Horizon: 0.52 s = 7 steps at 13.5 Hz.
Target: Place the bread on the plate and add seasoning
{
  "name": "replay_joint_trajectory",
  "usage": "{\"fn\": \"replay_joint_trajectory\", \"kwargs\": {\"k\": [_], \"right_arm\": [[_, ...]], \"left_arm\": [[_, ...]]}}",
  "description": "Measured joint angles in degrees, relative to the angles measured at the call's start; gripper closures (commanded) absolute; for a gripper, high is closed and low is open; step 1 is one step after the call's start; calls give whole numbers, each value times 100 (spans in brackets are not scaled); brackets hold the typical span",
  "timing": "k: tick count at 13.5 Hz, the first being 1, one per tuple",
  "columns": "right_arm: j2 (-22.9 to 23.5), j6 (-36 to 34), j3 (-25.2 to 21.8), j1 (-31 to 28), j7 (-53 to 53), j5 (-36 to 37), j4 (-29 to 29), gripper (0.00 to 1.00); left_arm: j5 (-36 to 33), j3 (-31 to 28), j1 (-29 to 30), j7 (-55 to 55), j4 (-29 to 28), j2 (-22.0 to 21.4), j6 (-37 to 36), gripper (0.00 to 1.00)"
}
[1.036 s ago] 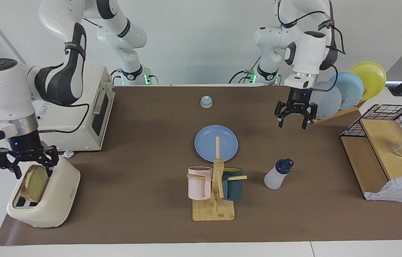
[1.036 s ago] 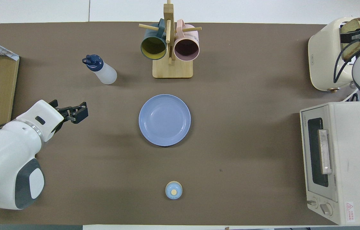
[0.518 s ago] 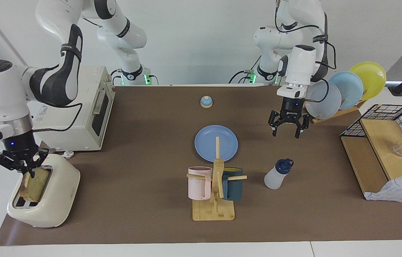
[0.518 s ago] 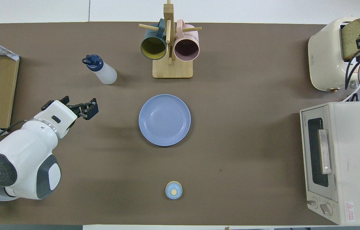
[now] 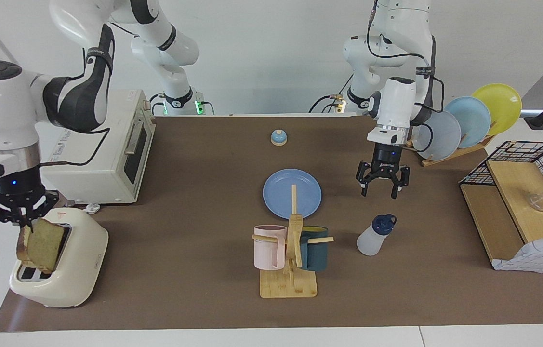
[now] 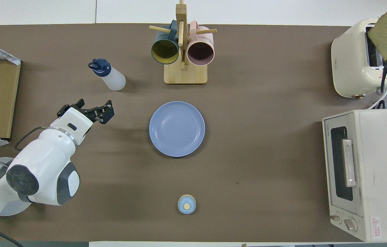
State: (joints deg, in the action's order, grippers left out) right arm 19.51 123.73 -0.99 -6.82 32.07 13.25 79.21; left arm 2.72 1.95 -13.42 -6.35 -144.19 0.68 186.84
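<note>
The bread, a tan slice with a greenish face, hangs from my right gripper, which is shut on its top edge. The slice is lifted almost clear of the cream toaster, over its slot. In the overhead view the bread shows above the toaster. The blue plate lies bare at mid-table. The seasoning bottle stands upright toward the left arm's end. My left gripper is open, up in the air over the table in front of the bottle.
A toaster oven stands nearer to the robots than the toaster. A mug rack with two mugs stands farther from the robots than the plate. A small bell, a rack of upright plates and a wire shelf are also there.
My right gripper closed on the bread and raised it out of the toaster slot. My left gripper came down and moved toward the plate and the bottle, still open.
</note>
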Motion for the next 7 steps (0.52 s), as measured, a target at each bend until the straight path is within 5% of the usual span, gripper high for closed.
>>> {"fn": "replay_joint_trajectory", "kwargs": {"k": [7], "right_arm": [[-858, -2173, 201, 2060, -587, -4, -631, 100]], "left_arm": [[132, -6, -55, -20, 303, 425, 242, 0]]}}
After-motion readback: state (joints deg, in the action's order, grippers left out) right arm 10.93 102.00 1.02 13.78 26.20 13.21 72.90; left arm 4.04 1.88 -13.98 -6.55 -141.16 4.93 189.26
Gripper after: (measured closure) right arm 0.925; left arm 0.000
